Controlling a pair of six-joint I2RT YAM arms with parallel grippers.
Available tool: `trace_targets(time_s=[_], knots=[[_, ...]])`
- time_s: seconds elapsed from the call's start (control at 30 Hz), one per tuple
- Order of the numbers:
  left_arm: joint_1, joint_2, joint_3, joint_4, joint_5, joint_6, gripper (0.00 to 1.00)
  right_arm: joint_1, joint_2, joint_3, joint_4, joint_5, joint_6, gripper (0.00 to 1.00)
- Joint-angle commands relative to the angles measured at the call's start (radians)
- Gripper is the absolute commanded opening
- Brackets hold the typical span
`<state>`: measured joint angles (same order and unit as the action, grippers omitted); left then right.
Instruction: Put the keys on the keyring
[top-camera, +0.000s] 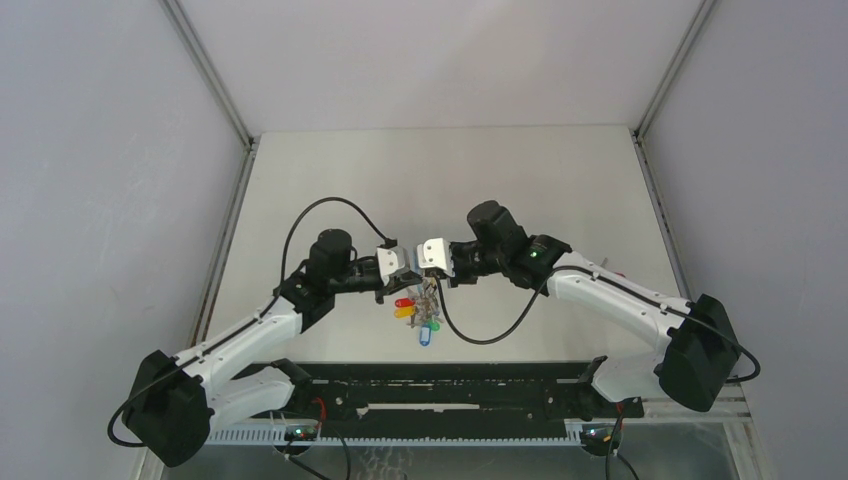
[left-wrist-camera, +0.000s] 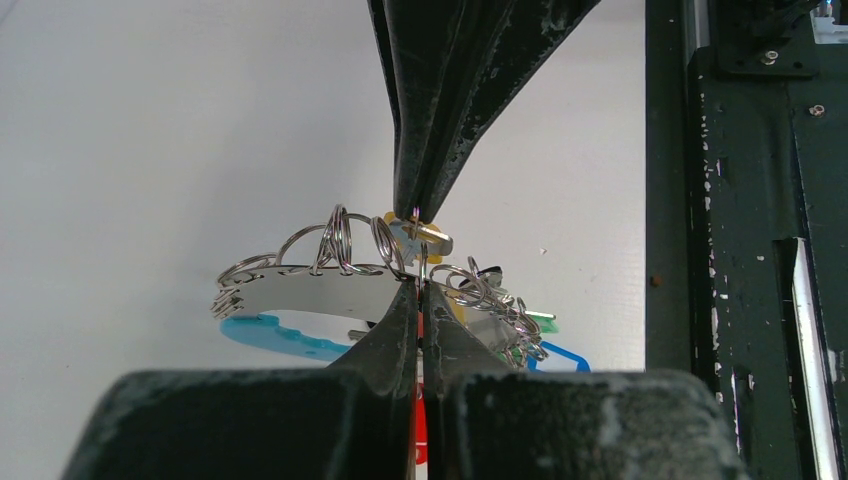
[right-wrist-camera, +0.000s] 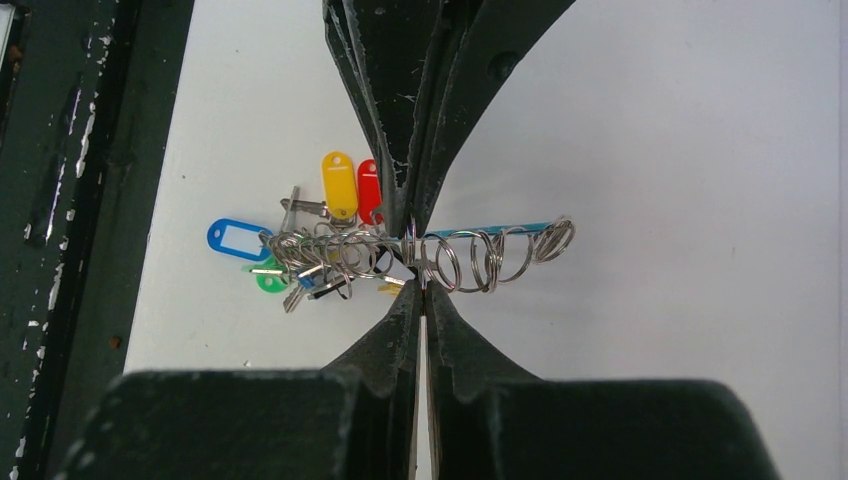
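Left claw (top-camera: 402, 264) was pressed shut on the band of the large grey keyring with a cyan section (left-wrist-camera: 310, 291). Right claw (top-camera: 433, 255) met it nose to nose, fingers pressed together at a small wire loop; gripping it or not, couldn't tell. Small silver keys with red and yellow plastic tags (right-wrist-camera: 339, 185) hung in the bunch over the white counter (top-camera: 330, 200). Pale grey walls (top-camera: 100, 200) boxed it in. Both arms bent inward, meeting mid-counter.

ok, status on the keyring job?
Both shut: left gripper pinching the keyring, right gripper apparently on a yellow-tagged key right at it. Tips nearly touching. Nothing seen blocking.
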<state>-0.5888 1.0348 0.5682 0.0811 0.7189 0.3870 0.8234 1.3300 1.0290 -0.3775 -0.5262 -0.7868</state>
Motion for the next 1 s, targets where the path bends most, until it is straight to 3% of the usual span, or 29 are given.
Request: trace_targets(time_s=[0.0, 0.97], knots=[[-0.006, -0.007, 0.003, 0.068, 0.034, 0.009, 0.00, 0.011, -0.002, 0.004, 0.037, 0.008, -0.010, 0.00], [-0.005, -0.004, 0.004, 0.062, 0.010, 0.013, 0.00, 0.012, -0.038, 0.004, 0.002, -0.014, -0.013, 0.00]])
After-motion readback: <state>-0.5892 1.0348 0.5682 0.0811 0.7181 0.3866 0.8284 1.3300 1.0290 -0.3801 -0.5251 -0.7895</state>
